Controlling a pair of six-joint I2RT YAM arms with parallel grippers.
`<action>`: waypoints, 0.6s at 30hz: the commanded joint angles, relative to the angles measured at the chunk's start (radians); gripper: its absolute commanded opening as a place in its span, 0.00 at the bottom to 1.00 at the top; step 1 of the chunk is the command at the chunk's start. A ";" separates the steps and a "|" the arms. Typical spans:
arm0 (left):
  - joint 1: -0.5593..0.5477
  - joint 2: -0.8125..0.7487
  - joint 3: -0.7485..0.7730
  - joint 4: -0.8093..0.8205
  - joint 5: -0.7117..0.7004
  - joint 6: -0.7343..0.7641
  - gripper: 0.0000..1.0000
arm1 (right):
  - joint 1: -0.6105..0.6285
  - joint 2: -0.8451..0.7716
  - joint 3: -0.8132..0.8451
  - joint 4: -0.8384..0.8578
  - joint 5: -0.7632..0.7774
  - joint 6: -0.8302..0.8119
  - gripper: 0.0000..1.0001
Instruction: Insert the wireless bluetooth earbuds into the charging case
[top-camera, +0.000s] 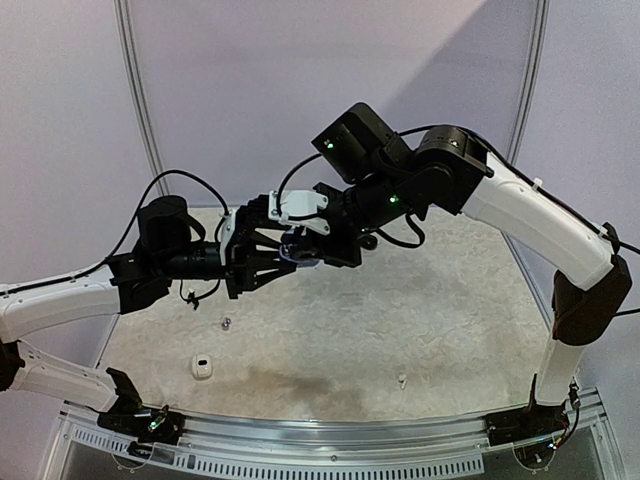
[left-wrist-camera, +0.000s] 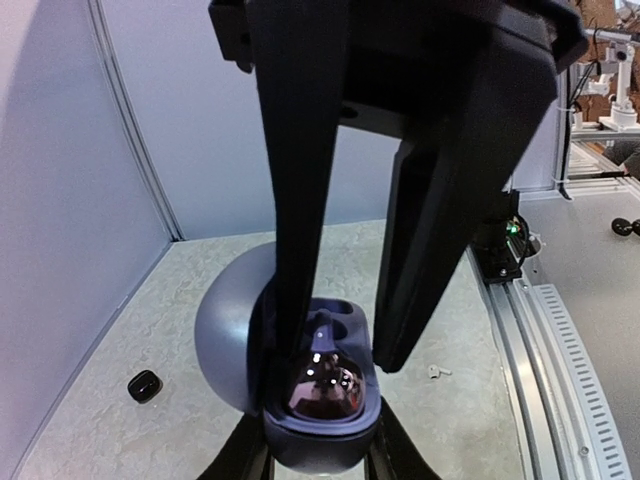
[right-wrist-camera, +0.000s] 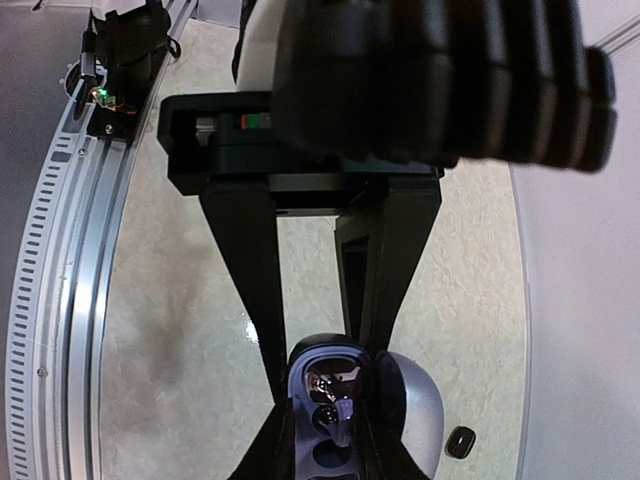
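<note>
Between the left claw and right claw, charging case half hidden.

The charging case looks smooth matt plastic with a glossy dark inset, the table mottled and matt.

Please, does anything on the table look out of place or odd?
Yes. One white earbud lies alone near the front edge; a silvery bud and a small white item lie loose on the left. All are scattered, away from the open charging case held up in the air.
</note>
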 joint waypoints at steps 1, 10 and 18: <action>-0.013 -0.026 -0.018 0.030 -0.005 -0.037 0.00 | 0.003 0.011 0.025 0.045 0.029 0.007 0.25; -0.004 -0.048 -0.047 0.045 -0.027 -0.091 0.00 | 0.003 -0.036 0.022 0.119 -0.030 0.016 0.20; -0.002 -0.054 -0.052 0.047 -0.027 -0.081 0.00 | 0.003 -0.026 0.022 0.066 -0.047 0.000 0.11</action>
